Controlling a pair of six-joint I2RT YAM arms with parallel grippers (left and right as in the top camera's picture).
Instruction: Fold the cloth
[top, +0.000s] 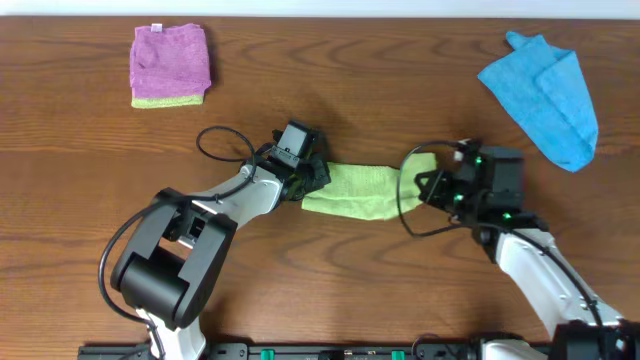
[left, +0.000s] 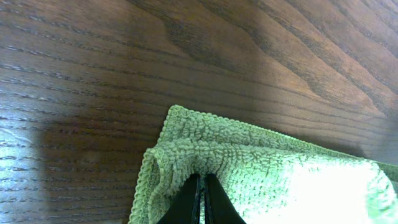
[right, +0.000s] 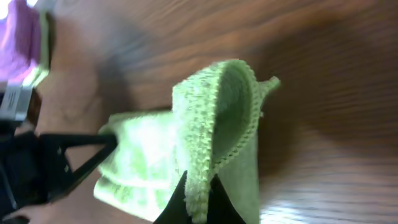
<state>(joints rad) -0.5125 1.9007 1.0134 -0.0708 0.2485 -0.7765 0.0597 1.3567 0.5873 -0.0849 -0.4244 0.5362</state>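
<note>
Yellow-green cloth (top: 357, 190) sits mid-table (top: 350, 90), gathered into a short strip that runs left-right between the two arms. Each end is at a gripper.

The left gripper (top: 305, 178) is on the cloth's left end. Left wrist view: jaws closed, fingertips (left: 194, 198) pinched together on the cloth where its hemmed edge curls up. The rest of the cloth spreads away to the right, flat on the wood.

The right gripper (top: 435, 185) is on the cloth's right end. Right wrist view: jaws closed, clamped on a hemmed edge of the cloth. That end rises off the table in an open loop above the fingertips, and a small corner pokes out at the loop's top right. The lower layers lie on the table beneath it. The left gripper's black fingers are visible at the cloth's far end.

Both grippers are in contact with the cloth and both are gripping it. The middle of the cloth rests on the table between them.

Other items are well apart from the cloth: the purple cloth (top: 170, 60) with a lime edge is at the far left, and the blue cloth (top: 545, 95) is at the far right.
</note>
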